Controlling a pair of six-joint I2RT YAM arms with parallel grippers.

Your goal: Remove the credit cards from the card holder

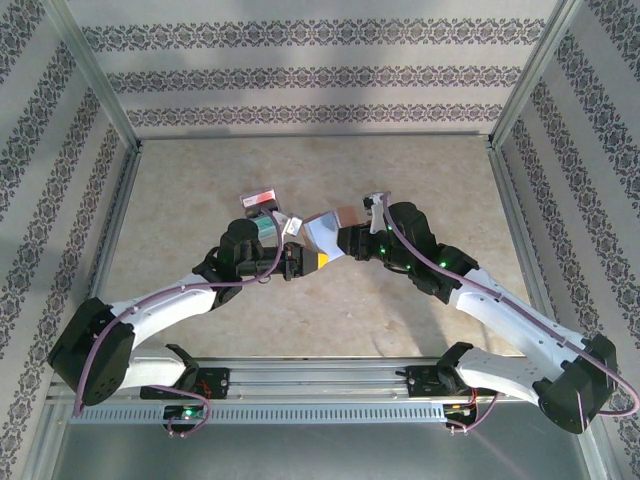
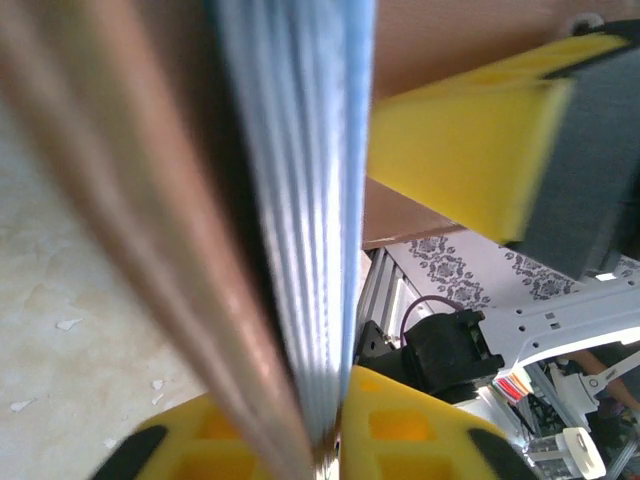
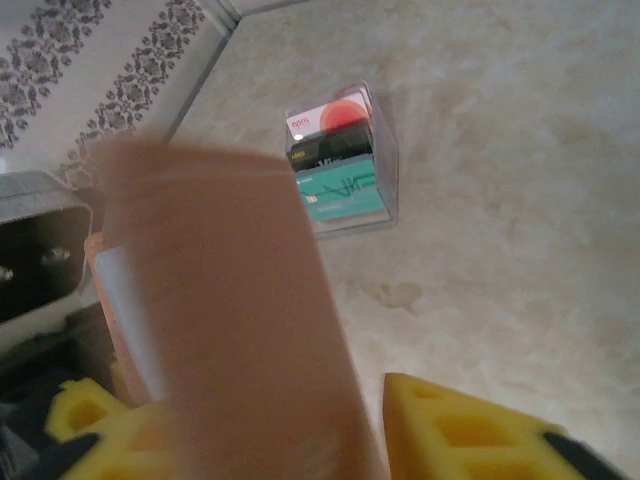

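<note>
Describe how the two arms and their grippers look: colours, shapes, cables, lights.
The left arm and right arm match: smooth white link shells joined by chunky black joint housings. A thin purple cable runs along each. Small green lights glow on the right arm's black wrist section. The left gripper and right gripper have blocky yellow fingers with recessed pockets and dark backing.

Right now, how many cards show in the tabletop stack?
3: red-and-white card at one end, black card in the middle, teal card at the other. Others may hide underneath.
</note>
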